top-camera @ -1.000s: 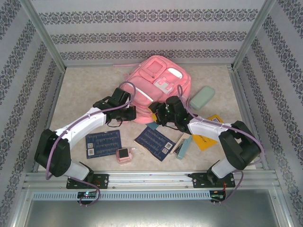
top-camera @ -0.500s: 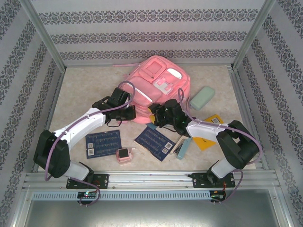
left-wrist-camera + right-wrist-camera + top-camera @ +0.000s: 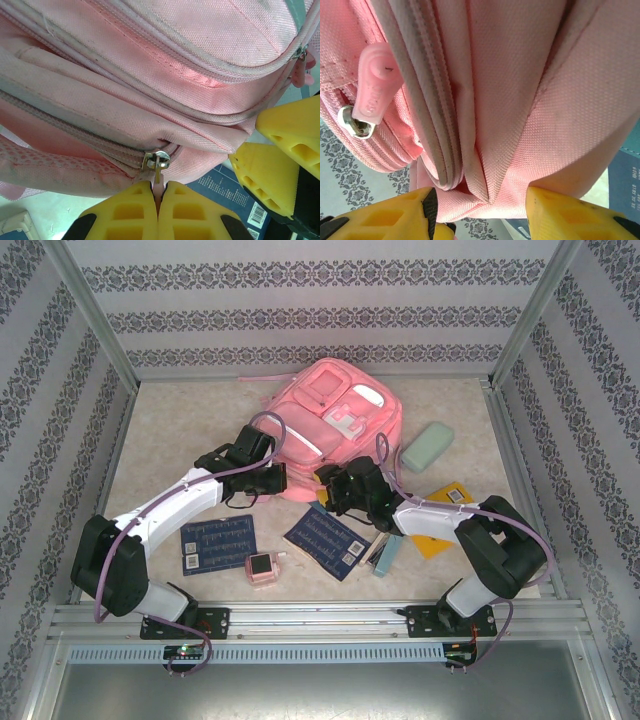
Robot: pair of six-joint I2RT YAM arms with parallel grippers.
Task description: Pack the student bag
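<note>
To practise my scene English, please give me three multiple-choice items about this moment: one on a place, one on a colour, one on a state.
1. Where is the mint-green case?
A. on the table, right of the student bag
B. on top of the bag
C. beside the left arm's base

2. What colour are the fingers of the left hand?
A. white
B. yellow
C. green

3. What is the left hand's state?
A. wide open over the table
B. shut on the small gadget
C. shut on the bag's zipper pull

Answers:
1 A: the top view shows the case on the table, right of the bag.
2 B: the left wrist view shows yellow fingers.
3 C: there the fingers meet with the pull pinched between them.
</note>
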